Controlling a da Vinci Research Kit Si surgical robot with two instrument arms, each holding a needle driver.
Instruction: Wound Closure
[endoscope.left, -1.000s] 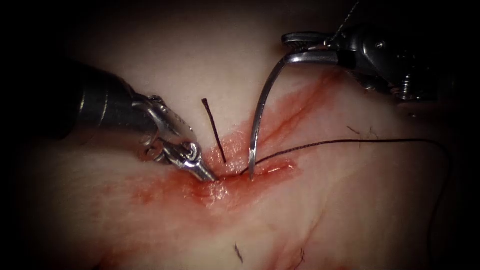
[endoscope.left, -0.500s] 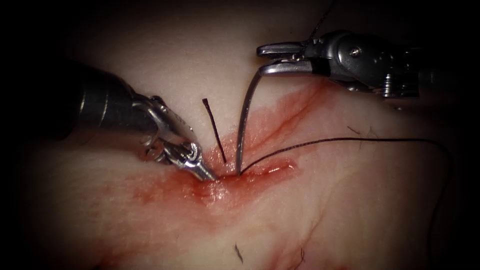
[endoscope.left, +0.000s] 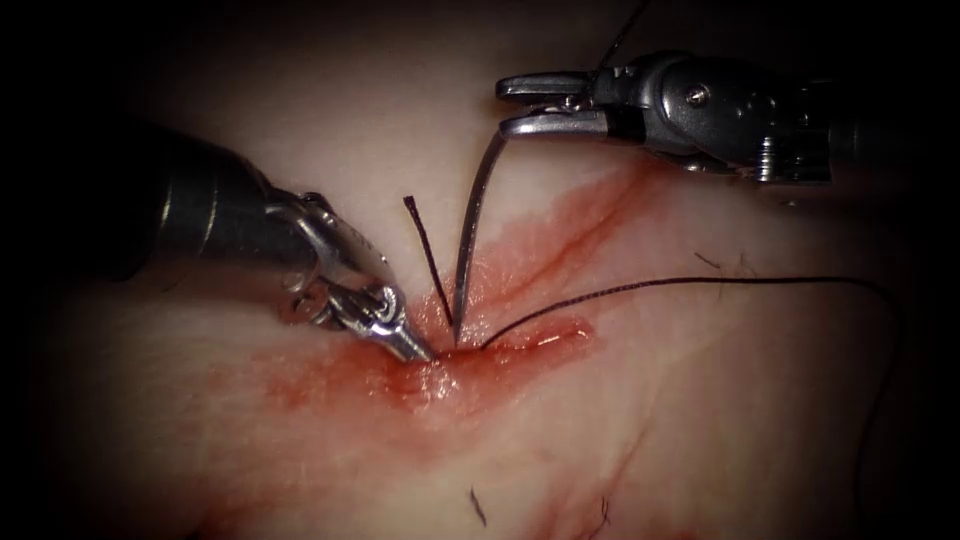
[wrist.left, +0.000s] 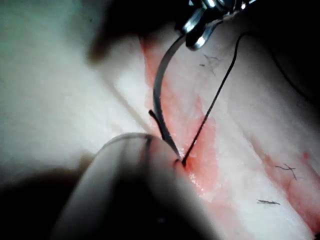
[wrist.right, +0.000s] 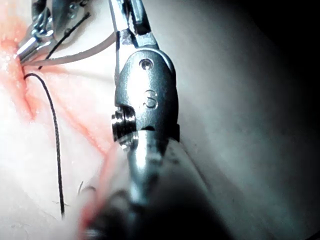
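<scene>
While the needle (endoscope.left: 470, 235) stands nearly upright over the cut (endoscope.left: 500, 345), its point meets the red, wet tissue (endoscope.left: 700, 420) at the cut's middle, just beside the spot where the thread (endoscope.left: 700, 283) comes out of the tissue; whether the point has pierced the surface cannot be told. The needle's blunt end is clamped in the right tool (endoscope.left: 530, 105), whose jaws grip it at the very tail of the curve, above and to the right of the cut. From the cut the thread runs off to the right across the tissue and bends down at the far side. A short cut end of thread (endoscope.left: 427, 258) sticks up just left of the needle. The left tool (endoscope.left: 405, 345) comes in from the left with its tip pressed onto the tissue at the cut's left edge, jaws closed together; if they pinch tissue it cannot be made out. Red fluid (endoscope.left: 560, 240) streaks the tissue around the cut.
</scene>
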